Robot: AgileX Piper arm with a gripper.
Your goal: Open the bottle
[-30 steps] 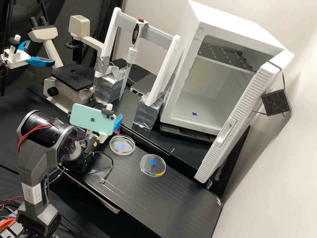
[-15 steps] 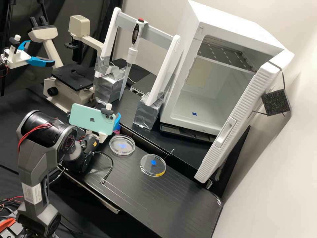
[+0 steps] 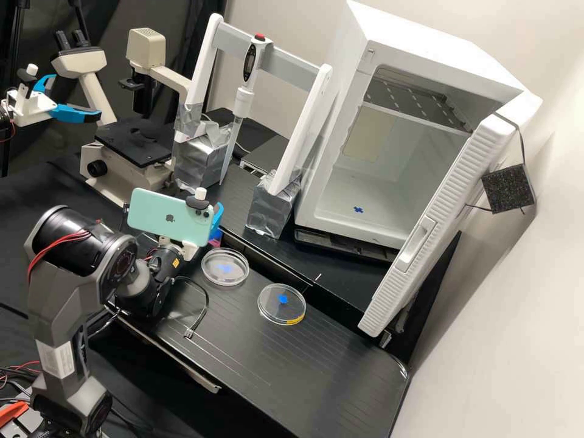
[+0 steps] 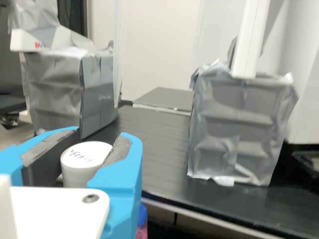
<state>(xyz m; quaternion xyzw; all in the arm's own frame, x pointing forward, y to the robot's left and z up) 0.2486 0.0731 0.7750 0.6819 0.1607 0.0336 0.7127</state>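
Black bench (image 3: 316, 365) set before a pale wall, with a white cabinet (image 3: 462, 58) standing at the far right, its door (image 3: 453, 188) swung open. At the far left a beige microscope (image 3: 146, 48) is seen. Between them a white frame (image 3: 204, 61) is footed in foil-wrapped blocks (image 3: 271, 210), and a pipette (image 3: 246, 91) is held upright by it. On the near part of the bench two clear round dishes (image 3: 225, 277) are laid side by side, slightly apart; the right one is marked with yellow at its rim. The pincer (image 3: 217, 222) is placed just left of and beyond the left dish, partly hidden by a mint-green phone (image 3: 170, 216) mounted on the arm. In the wrist view, the pincer (image 4: 98, 157) is seen partly closed: a white bottle cap (image 4: 82, 162) is held between its dark pads (image 4: 47, 157), and handwriting is seen on top. The bottle's body is hidden below. Just beyond the right finger, something blue and pink (image 4: 142, 216) is partly seen.
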